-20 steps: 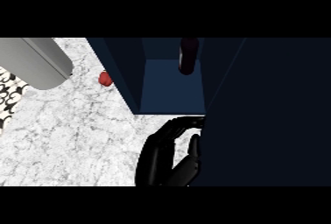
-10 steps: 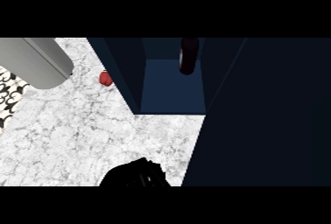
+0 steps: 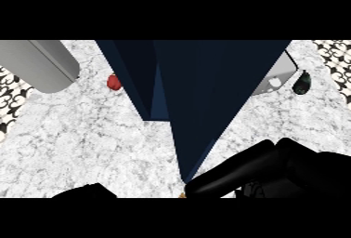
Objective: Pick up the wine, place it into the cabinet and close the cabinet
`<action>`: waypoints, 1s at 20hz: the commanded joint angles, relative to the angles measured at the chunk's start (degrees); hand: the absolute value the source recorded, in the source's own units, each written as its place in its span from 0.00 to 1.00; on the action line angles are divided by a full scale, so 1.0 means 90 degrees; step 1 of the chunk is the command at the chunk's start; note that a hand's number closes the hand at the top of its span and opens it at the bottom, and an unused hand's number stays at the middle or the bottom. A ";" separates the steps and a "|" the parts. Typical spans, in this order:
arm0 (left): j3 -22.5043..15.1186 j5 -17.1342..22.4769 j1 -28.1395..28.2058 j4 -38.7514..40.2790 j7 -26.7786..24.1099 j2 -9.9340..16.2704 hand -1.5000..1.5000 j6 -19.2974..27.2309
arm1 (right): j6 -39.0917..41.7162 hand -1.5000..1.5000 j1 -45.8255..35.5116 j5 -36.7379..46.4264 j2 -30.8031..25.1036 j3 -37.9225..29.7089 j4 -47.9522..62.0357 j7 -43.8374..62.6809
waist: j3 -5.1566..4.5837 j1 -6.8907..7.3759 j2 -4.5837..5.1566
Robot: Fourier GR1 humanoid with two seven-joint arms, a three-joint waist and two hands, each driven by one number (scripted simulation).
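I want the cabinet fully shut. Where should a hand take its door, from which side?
No handle shows, so probably press the flat outer face of the cabinet door near its free lower edge, from the robot's right. A gap shows on its left, and the right hand lies at its lower tip.

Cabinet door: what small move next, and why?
Probably push the cabinet door further left with the right hand: its straight fingers lie at the door's lower tip, and a lighter blue sliver beside it suggests the door is not fully shut.
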 commanded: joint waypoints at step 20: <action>0.4025 0.2901 0.1806 0.0621 -0.0387 0.2274 1.00 -0.3883 | -0.2043 1.00 -0.3353 0.0811 0.0871 0.2102 0.4774 -0.1746 | -0.0030 0.0271 0.0038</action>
